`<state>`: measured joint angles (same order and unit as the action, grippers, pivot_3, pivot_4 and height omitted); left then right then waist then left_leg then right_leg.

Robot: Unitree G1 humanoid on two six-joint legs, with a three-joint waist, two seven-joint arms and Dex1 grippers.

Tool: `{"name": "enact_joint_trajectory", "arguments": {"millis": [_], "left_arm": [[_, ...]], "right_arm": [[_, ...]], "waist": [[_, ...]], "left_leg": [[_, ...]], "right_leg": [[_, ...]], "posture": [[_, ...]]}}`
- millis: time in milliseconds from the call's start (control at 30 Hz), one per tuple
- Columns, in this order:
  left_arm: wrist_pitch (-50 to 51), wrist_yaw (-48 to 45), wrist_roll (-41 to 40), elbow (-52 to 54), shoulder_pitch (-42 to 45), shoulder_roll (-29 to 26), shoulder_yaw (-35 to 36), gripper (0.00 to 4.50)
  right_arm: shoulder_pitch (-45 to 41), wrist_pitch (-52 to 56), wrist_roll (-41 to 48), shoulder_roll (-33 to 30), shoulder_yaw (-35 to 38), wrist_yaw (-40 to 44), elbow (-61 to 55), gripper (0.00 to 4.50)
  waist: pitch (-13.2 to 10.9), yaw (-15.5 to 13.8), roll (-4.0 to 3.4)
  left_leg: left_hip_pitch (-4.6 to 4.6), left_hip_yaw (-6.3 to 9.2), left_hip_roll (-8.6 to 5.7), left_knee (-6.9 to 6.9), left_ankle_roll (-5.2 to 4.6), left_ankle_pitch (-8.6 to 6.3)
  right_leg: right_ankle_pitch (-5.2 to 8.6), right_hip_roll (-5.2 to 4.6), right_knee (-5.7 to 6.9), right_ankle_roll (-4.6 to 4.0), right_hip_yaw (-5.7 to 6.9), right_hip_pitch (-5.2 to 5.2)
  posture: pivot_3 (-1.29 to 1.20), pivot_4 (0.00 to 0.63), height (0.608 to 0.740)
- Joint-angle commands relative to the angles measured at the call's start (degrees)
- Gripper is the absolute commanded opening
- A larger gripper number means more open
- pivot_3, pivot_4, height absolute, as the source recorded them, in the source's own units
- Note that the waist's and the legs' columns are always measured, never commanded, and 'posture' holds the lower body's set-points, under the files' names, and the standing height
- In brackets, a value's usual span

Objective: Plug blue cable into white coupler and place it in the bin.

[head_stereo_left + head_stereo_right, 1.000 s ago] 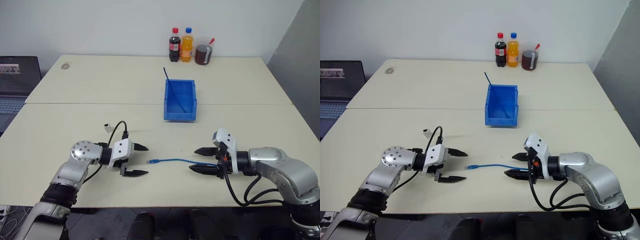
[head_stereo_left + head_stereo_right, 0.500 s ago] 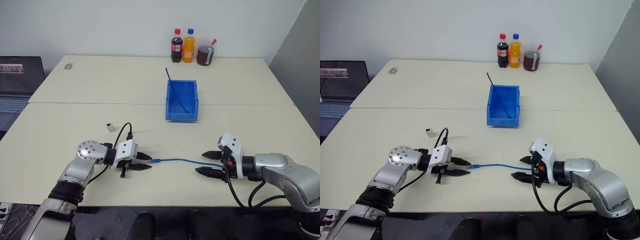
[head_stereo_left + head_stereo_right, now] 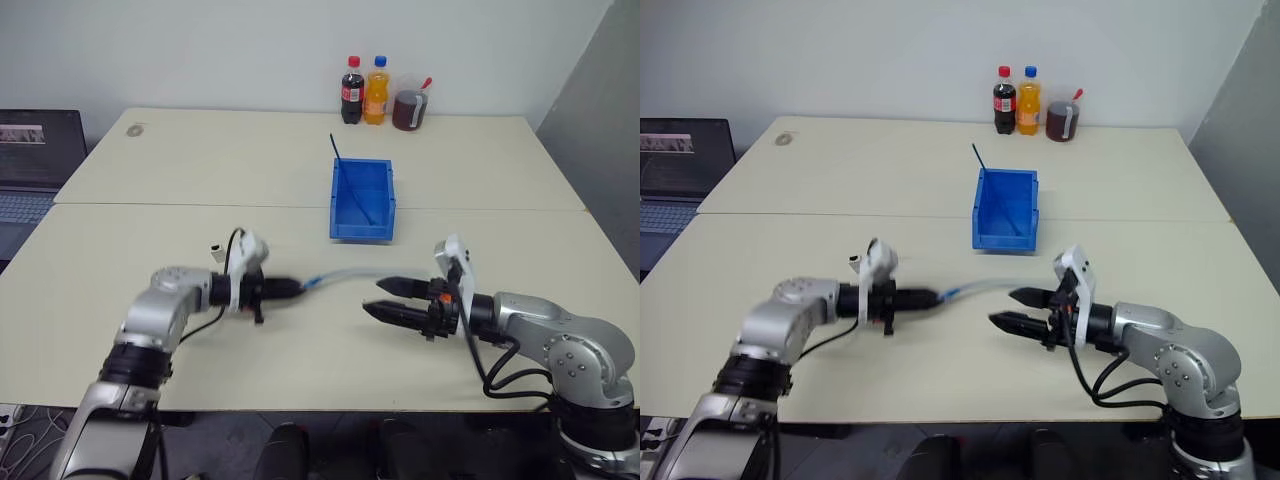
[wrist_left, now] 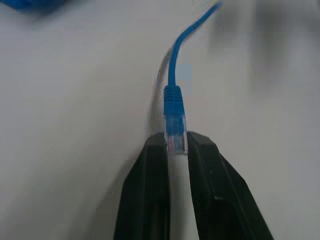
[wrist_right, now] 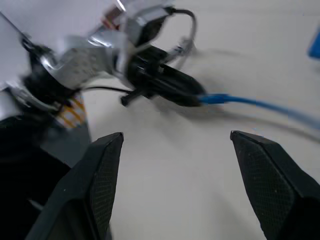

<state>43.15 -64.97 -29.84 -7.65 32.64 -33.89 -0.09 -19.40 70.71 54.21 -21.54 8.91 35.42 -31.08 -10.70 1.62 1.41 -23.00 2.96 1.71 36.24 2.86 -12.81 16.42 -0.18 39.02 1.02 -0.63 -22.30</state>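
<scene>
My left gripper [image 3: 293,288] is shut on the pale plug of the blue cable [image 3: 345,279] and holds it just above the table. In the left wrist view the plug [image 4: 175,139] sits pinched between the two black fingertips, with the cord running away from them. The cable's other end trails toward my right gripper [image 3: 385,298], which stands open, pointing at the left one, with nothing between its fingers. The white coupler [image 3: 215,251] lies on the table just behind my left wrist. Farther back at the centre stands the blue bin [image 3: 362,222].
A darker blue cable [image 3: 341,170] sticks up out of the bin. Two bottles [image 3: 364,90] and a jar [image 3: 407,108] stand at the table's far edge. A laptop [image 3: 30,160] sits off the left side. A small round object [image 3: 133,130] lies at the far left corner.
My left gripper closed on the cable's plug and lifted it off the table. The right gripper rose and swung to face the left one, staying open.
</scene>
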Motion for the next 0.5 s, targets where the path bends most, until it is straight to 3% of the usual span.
{"name": "enact_joint_trajectory", "arguments": {"millis": [33, 133, 267, 500], "left_arm": [[22.86, 10.36, -21.40, 11.79, 3.00, 4.51, 12.21, 0.23], [32.17, 16.86, -32.98, 16.56, 1.61, 7.88, 17.36, 0.23], [38.81, 21.71, -43.95, 21.39, -2.55, 8.05, 18.57, 0.23], [38.65, 26.94, -50.34, 22.15, -6.52, 6.00, 17.49, 0.23]], "right_arm": [[1.30, 4.13, 6.15, -0.29, -0.49, -1.45, 0.55, 3.63], [-0.56, 2.51, 4.63, 0.61, -1.85, -2.26, 5.93, 3.63], [-6.29, 3.03, 6.47, 0.66, -0.91, -1.44, 13.25, 3.63], [-13.49, 10.71, 19.52, -3.59, 1.81, 2.95, 17.18, 3.63]], "waist": [[0.00, 0.11, 0.00], [0.01, 0.56, -0.02], [0.00, 1.37, -0.02], [0.00, 0.61, -0.04]], "left_leg": [[0.00, -0.05, -0.01, -0.01, 0.00, 0.00], [0.09, -0.15, -0.06, -0.13, 0.00, -0.02], [0.14, -0.20, -0.10, -0.13, 0.01, -0.02], [0.20, -0.13, -0.09, -0.11, 0.00, -0.01]], "right_leg": [[0.00, -0.07, -0.05, 0.00, -0.06, 0.01], [0.06, -0.34, -0.05, 0.11, -0.23, 0.00], [0.05, -0.35, 0.02, 0.10, -0.32, -0.04], [-0.02, 0.02, 0.04, -0.04, -0.20, 0.00]], "posture": [[0.00, 0.150, 0.740], [0.00, 0.150, 0.740], [0.00, 0.150, 0.740], [0.00, 0.150, 0.740]]}}
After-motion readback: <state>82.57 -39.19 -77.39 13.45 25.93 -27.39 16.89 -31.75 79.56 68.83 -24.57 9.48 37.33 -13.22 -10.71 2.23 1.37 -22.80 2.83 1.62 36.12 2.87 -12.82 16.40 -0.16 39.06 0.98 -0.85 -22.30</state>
